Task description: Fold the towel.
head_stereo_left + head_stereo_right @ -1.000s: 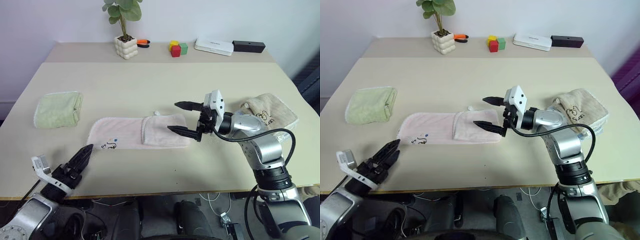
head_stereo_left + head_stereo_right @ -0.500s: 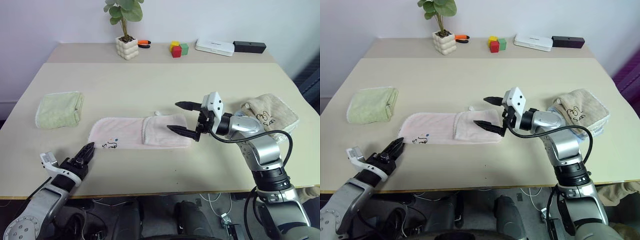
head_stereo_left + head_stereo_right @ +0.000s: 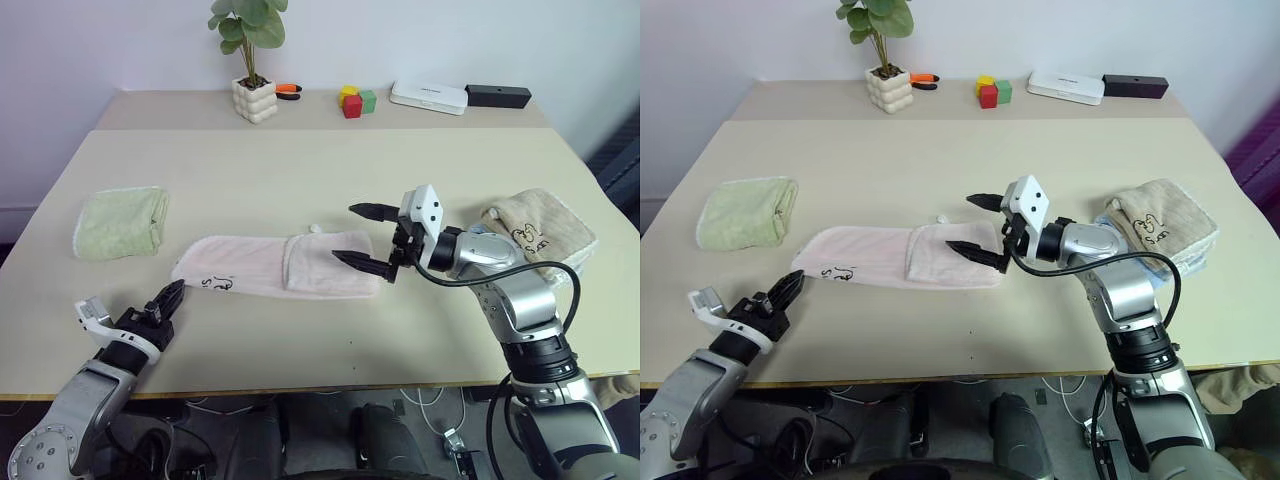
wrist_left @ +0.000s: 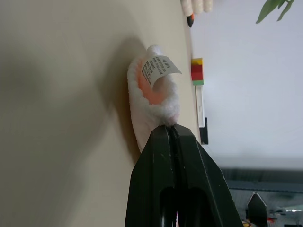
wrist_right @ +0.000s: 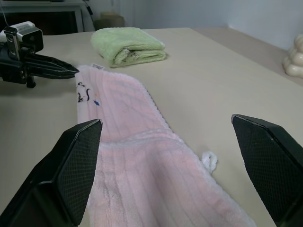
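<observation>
two grippers frame what we see: the left gripper [image 3: 172,296] is clamped on the near-left corner of the towel [image 3: 275,266], while the right gripper [image 3: 362,236] hovers over its folded right end, jaws wide apart. we note soft pink terry, ribbed, with whitish scalloped edging, lying flat on the smooth beige table [image 3: 300,170].

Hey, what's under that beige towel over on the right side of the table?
The beige towel lies on something pale blue, a thin strip of which peeks out along its near edge. The towel covers the rest, so what it is cannot be told.
</observation>
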